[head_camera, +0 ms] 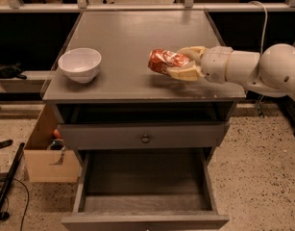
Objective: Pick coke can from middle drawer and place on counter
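The coke can, red with white lettering, lies on its side between the cream fingers of my gripper. The gripper is opening around it, low over the right part of the counter. I cannot tell whether the can touches the counter. The white arm reaches in from the right. The middle drawer is pulled open below, and its grey floor is bare.
A white bowl stands on the counter's left part. A closed drawer front with a round knob sits above the open drawer. A cardboard box stands on the floor to the left of the cabinet. A dark cable lies at far left.
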{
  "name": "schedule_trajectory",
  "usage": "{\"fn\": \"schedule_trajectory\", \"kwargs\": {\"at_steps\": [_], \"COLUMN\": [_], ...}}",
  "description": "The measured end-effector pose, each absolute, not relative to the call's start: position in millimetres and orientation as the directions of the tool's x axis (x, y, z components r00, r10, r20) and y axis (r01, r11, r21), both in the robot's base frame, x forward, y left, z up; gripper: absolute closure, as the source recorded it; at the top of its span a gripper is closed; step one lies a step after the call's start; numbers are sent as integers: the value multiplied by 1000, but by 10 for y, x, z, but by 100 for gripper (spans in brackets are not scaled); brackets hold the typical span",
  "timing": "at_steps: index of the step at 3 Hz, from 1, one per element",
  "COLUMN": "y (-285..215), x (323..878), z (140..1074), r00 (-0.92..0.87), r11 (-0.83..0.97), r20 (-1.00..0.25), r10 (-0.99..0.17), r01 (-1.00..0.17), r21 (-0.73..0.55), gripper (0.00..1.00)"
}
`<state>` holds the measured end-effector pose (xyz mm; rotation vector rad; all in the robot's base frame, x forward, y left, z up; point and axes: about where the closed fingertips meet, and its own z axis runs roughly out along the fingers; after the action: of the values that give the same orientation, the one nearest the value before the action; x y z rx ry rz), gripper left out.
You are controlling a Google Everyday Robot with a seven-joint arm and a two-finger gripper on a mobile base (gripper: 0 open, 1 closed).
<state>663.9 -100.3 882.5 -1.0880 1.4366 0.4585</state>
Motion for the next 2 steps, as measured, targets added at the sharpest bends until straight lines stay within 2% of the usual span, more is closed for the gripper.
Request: {"fn": "schedule_trajectory", "kwargs": {"at_steps": [2], "y": [-1002], "x": [6639], "z": [8825], "r00": [155], "r11": [482], "r20": [-926], "r10": [-344], "r01": [-817], "r21": [-316], "gripper": [11]}}
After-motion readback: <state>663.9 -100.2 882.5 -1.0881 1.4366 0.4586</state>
